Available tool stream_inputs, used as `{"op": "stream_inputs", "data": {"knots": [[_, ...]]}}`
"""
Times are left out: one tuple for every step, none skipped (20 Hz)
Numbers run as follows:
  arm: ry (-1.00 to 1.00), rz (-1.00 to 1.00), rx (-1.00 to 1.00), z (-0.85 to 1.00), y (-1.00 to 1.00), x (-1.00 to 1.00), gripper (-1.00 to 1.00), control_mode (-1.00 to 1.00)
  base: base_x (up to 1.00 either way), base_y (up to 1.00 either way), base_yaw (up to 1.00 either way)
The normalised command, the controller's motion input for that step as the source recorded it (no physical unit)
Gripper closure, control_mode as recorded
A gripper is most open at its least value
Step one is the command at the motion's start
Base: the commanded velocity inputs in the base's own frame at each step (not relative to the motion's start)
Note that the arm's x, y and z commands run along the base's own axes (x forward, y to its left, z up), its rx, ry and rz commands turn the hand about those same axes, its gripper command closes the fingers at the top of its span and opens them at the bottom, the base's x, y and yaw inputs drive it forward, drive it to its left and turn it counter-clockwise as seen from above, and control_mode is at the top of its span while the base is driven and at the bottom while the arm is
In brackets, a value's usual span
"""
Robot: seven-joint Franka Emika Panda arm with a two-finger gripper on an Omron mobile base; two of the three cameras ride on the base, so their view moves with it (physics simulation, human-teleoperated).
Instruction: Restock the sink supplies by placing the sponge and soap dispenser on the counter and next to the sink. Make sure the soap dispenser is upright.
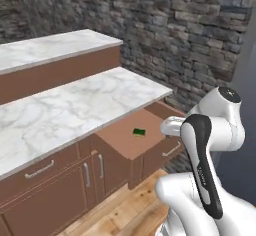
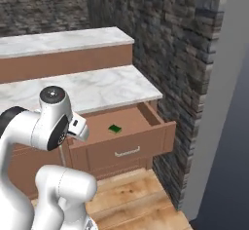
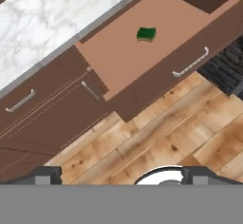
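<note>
In an open drawer under a marble worktop, at the far right end of a run of brown cabinets against a stone wall, the sponge lies alone on the drawer floor — a small green block, roughly at the middle and touching none of the drawer walls. The hand view looks down on it from above the wooden floor, with the gripper at the bottom edge: its two dark fingertips stand wide apart, released and grasping nothing, well apart from the sponge.

The task looks barely begun. The drawer stands pulled out, so the sponge can be reached, but it is not yet lifted. The worktop above the drawer is plain marble with no basin cut into it, and a second, higher marble ledge runs behind it. By this reading everything is left to do — pick up the sponge, carry it to the counter beside the sink, then fetch the soap dispenser and set it upright there.
</note>
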Motion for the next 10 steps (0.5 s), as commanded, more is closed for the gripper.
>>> {"op": "stream_inputs", "data": {"knots": [[0.00,0.00,0.00,0.00,0.00,0.00,-1.00,1.00,0.01,-0.77,0.44],[0.00,0.00,0.00,0.00,0.00,0.00,-1.00,1.00,0.01,-0.78,0.45],[0.00,0.00,0.00,0.00,0.00,0.00,-1.00,1.00,0.01,-0.78,0.45],[0.00,0.00,0.00,0.00,0.00,0.00,-1.00,1.00,0.00,-0.76,0.45],[0.00,0.00,0.00,0.00,0.00,0.00,-1.00,1.00,0.00,-0.74,0.45],[0.00,0.00,0.00,0.00,0.00,0.00,-1.00,1.00,0.00,-0.71,0.45],[0.00,0.00,0.00,0.00,0.00,0.00,-1.00,1.00,0.01,-0.71,0.47],[0.00,0.00,0.00,0.00,0.00,0.00,-1.00,1.00,0.03,-0.74,0.47],[0.00,0.00,0.00,0.00,0.00,0.00,-1.00,1.00,0.06,-0.74,0.47],[0.00,0.00,0.00,0.00,0.00,0.00,-1.00,1.00,0.07,-0.74,0.47]]}}
